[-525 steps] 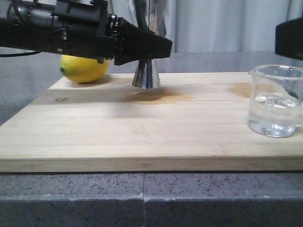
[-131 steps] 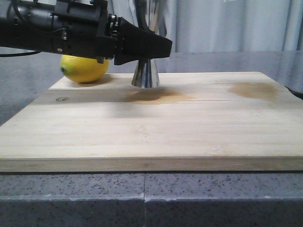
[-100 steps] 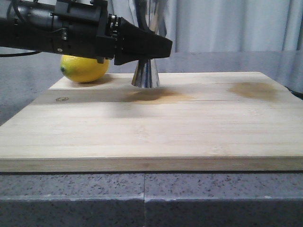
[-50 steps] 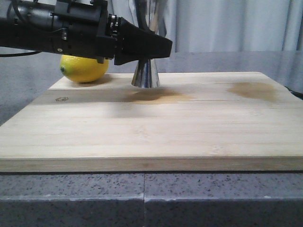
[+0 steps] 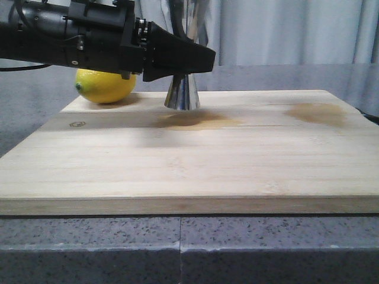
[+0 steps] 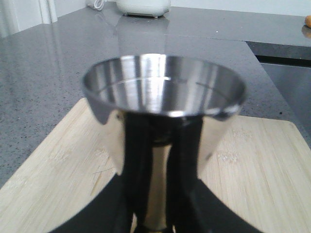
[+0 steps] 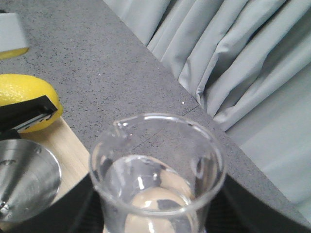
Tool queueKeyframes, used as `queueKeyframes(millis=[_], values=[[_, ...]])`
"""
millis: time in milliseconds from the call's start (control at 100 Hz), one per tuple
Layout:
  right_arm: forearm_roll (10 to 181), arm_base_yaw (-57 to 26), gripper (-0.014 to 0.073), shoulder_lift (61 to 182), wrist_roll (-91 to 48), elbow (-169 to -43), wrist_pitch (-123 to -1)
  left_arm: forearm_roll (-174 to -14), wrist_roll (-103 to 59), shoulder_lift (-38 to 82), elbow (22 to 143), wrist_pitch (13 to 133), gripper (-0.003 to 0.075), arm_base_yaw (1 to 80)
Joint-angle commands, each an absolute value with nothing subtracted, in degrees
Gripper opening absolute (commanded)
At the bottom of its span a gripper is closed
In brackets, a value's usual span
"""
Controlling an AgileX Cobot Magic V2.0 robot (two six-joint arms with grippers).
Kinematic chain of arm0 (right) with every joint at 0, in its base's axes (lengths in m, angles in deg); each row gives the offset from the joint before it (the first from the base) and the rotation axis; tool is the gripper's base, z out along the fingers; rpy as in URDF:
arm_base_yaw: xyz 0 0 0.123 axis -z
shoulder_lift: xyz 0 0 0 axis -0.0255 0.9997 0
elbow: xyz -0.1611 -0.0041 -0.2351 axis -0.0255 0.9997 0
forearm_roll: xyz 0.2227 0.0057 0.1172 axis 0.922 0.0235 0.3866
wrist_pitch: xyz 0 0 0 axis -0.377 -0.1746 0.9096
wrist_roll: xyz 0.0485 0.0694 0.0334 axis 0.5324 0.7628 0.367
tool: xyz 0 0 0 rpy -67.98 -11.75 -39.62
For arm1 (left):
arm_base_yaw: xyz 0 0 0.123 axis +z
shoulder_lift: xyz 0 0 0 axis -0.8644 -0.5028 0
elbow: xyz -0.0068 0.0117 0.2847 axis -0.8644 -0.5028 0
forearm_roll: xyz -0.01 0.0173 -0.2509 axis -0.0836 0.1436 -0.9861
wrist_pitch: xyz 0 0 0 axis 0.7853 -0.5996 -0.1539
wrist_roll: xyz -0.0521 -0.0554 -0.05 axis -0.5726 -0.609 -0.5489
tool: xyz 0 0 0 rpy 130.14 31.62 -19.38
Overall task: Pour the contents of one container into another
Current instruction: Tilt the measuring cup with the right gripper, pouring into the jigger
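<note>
Front view first: your left gripper (image 5: 198, 59) is closed narrowly around the waist of the jigger (image 5: 182, 94), which stands upright with its base on the cutting board (image 5: 195, 160), near the far edge and just beside the lemon (image 5: 105, 86). Its long axis runs straight up. The beaker does not show here, nor does your right arm.

Left wrist view: the jigger's open cup (image 6: 164, 92) faces up, its rim level, with the dark fingers (image 6: 187, 160) pinching the narrow middle below. If that grip slips or twists, the cup would tilt and spill whatever reaches it.

Right wrist view: the beaker (image 7: 158, 170) is tilted, water inside, its pouring lip (image 7: 119, 124) turned toward the jigger cup (image 7: 26, 182), which lies below and to one side. The right gripper is closed on the beaker, which appears held aloft. The risk, in my judgement: the cup is a small target, so tipping further before the lip is over it would send water onto the board.
</note>
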State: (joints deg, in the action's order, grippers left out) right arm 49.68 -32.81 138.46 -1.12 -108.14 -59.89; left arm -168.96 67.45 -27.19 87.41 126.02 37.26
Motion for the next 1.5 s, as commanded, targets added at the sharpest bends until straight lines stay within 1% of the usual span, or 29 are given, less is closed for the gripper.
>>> queueKeyframes(millis=[0, 160, 300, 710, 1490], values=[[47.55, -33.52, 0.0262, 137.67, -1.4, -110.26, -55.38, -173.92, 67.43, -24.09, 89.05, 132.0, 0.0062, 36.66], [41.89, -35.95, 0.0262, 138.43, -1.4, -110.26, -56.79, -173.92, 67.43, -24.09, 89.05, 132.0, 0.0062, 36.66], [41.6, -35.97, 0.0262, 138.43, -1.4, -110.26, -57.14, -173.92, 67.43, -24.09, 89.05, 132.0, 0.0062, 36.66], [33.01, -35.97, 0.0262, 138.83, -1.4, -110.26, -56.58, -173.92, 67.43, -24.09, 89.05, 132.0, 0.0062, 36.66], [26.82, -35.97, 0.0264, 138.81, -1.4, -110.26, -56.64, -173.92, 67.43, -24.09, 89.05, 132.0, 0.0062, 36.66]])
